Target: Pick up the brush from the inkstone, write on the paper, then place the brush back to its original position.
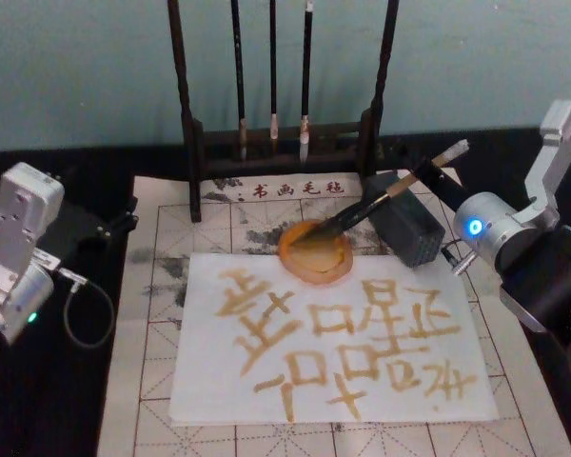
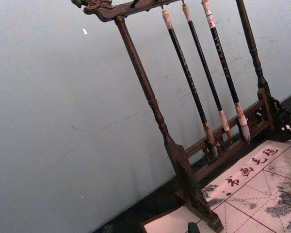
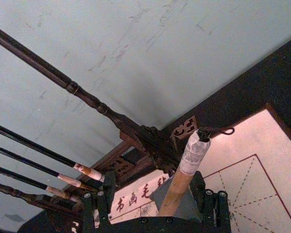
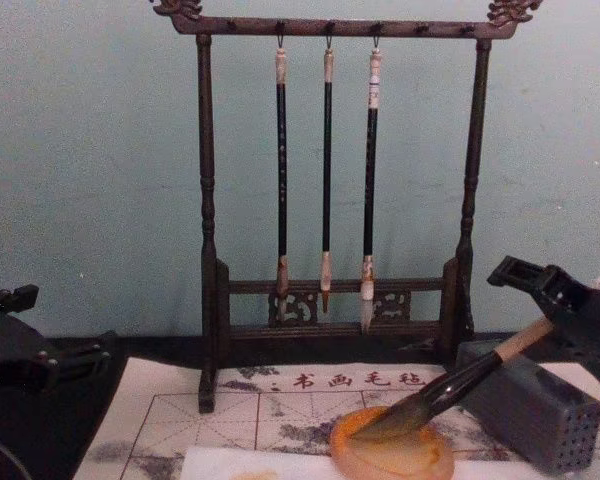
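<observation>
Broadly, a black counter (image 1: 38, 400) carries a gridded practice mat (image 1: 162, 286), with a dark wooden rack (image 4: 208, 200) of three slim hanging brushes across its 12 o'clock edge. The paper (image 1: 209, 381) lies on the near half of the mat, already covered in amber characters, so the writing looks done. At the paper's 1 o'clock corner sits a grey block (image 1: 414, 228), and touching the paper's 12 o'clock edge is the inkstone (image 1: 300, 268).

The brush (image 1: 400, 186) slants with its bristles in the inkstone and its shaft propped on the block (probably its resting pose), handle pointing toward 2 o'clock. The right gripper (image 3: 155, 200) straddles that handle with its jaws spread wide, gripping nothing. Room to back away looks open toward 3 o'clock; the rack post stands close at 12.

The left gripper (image 1: 90, 224) is parked at 9 o'clock, off the mat; it is open.
</observation>
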`<state>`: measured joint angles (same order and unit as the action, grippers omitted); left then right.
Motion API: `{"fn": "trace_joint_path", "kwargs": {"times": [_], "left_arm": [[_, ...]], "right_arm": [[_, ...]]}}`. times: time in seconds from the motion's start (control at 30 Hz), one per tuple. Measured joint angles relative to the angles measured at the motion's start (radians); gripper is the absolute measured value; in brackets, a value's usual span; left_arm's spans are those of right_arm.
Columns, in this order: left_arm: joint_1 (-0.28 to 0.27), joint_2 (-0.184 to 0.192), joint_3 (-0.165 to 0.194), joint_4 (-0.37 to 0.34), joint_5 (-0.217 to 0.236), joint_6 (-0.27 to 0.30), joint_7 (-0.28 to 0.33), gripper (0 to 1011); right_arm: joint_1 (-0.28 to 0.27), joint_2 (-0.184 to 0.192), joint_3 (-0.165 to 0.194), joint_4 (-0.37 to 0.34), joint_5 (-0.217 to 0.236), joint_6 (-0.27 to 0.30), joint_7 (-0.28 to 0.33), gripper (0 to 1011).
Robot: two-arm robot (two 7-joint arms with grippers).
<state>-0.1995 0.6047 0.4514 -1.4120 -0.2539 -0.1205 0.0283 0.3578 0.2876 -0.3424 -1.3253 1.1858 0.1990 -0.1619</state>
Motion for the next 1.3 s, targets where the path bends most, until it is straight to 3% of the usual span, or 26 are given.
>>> {"fn": "trace_joint_path", "kwargs": {"times": [0.37, 0.57, 0.7, 1.0, 1.3], "left_arm": [[0.000, 0.000, 0.000, 0.000, 0.000, 0.000, 0.000, 1001], [0.000, 0.000, 0.000, 0.000, 0.000, 0.000, 0.000, 1001], [0.000, 0.000, 0.000, 0.000, 0.000, 0.000, 0.000, 1001], [0.000, 0.000, 0.000, 0.000, 0.000, 0.000, 0.000, 1001], [0.000, 0.000, 0.000, 0.000, 0.000, 0.000, 0.000, 1001]], "right_arm": [[-0.026, 0.027, 0.001, -0.034, 0.009, 0.002, 0.000, 1000], [-0.077, 0.069, 0.003, -0.100, 0.024, 0.009, 0.014, 1000], [-0.126, 0.115, -0.004, -0.162, 0.020, 0.002, 0.039, 1000], [-0.205, 0.206, -0.033, -0.258, -0.076, -0.039, 0.119, 1000], [-0.258, 0.283, -0.066, -0.325, -0.235, -0.084, 0.188, 1000]]}}
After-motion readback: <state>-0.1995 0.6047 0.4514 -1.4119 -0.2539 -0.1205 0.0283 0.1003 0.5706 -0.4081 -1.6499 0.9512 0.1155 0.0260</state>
